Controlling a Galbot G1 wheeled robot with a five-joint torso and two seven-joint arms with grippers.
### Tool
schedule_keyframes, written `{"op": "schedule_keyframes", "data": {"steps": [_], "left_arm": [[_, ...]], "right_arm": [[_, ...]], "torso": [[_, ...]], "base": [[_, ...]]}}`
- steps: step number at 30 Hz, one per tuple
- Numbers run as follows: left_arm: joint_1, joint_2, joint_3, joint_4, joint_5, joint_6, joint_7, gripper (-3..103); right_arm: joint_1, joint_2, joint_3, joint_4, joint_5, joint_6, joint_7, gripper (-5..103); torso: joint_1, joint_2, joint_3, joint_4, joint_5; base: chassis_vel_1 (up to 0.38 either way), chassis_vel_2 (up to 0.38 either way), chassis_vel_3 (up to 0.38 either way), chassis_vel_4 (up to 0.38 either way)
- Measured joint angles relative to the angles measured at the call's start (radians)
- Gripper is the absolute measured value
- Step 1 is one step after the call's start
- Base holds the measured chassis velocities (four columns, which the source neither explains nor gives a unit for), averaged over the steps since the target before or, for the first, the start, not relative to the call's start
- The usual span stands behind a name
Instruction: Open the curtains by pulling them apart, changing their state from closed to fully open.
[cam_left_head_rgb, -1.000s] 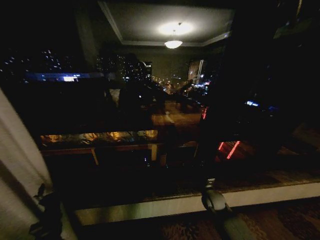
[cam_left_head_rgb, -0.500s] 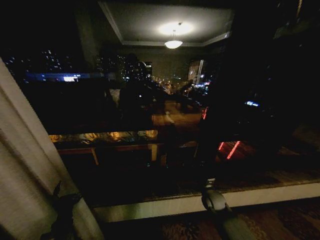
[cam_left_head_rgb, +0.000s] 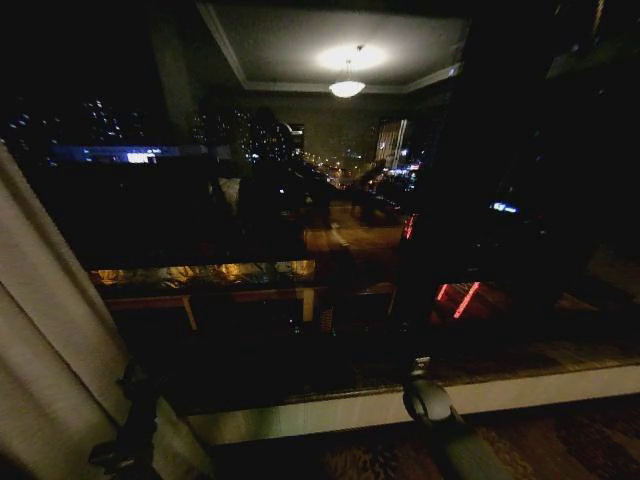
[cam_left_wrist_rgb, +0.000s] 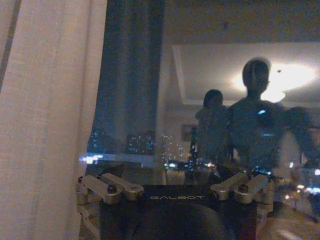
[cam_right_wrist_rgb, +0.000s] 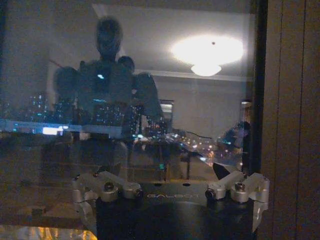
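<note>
At the window's left edge your left gripper (cam_left_head_rgb: 135, 420) sits against the curtains (cam_left_head_rgb: 45, 340); its jaws are fully open. The glass is mostly bare, so little remains.

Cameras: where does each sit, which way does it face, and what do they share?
Head: up high, looking down at the window glass; left gripper by the curtain, right arm low.
Left wrist: behind its linkage, facing curtain and glass.
Right wrist: faces glass.
Shared: the ceiling lamp's reflection.

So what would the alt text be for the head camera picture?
A dark night window reflecting a lit ceiling lamp, with a sheer cream curtain gathered at the left edge beside the robot's left pincer. The right pincer sits low by the sill.
</note>
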Motion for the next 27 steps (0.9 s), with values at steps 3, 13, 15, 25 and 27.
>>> {"op": "schedule_keyframes", "data": {"steps": [3, 13, 15, 25, 27], "left_arm": [[-0.01, -0.005, 0.0, 0.01, 0.019, 0.0, -0.005, 100], [-0.01, -0.024, 0.028, 0.015, 0.055, -0.021, 0.033, 100], [-0.009, -0.026, 0.029, 0.016, 0.061, -0.023, 0.033, 100], [-0.009, -0.026, 0.029, 0.017, 0.063, -0.024, 0.033, 100], [-0.008, -0.026, 0.029, 0.017, 0.063, -0.024, 0.033, 100]], "right_arm": [[0.0, 0.0, 0.0, 0.0, 0.0, 0.0, 0.0, 100], [0.0, 0.0, 0.0, 0.0, 0.0, 0.0, 0.0, 100], [0.0, 0.0, 0.0, 0.0, 0.0, 0.0, 0.0, 100], [0.0, 0.0, 0.0, 0.0, 0.0, 0.0, 0.0, 100], [0.0, 0.0, 0.0, 0.0, 0.0, 0.0, 0.0, 100]], "torso": [[0.0, 0.0, 0.0, 0.0, 0.0], [0.0, 0.0, 0.0, 0.0, 0.0001], [0.0, 0.0, 0.0, 0.0, 0.0], [0.0, 0.0, 0.0, 0.0001, 0.0001], [0.0, 0.0, 0.0, 0.0001, 0.0]], "base": [[0.0, 0.0, 0.0, 0.0], [0.0, 0.0, 0.0, 0.0], [0.0, 0.0, 0.0, 0.0], [0.0, 0.0, 0.0, 0.0], [0.0, 0.0, 0.0, 0.0]]}}
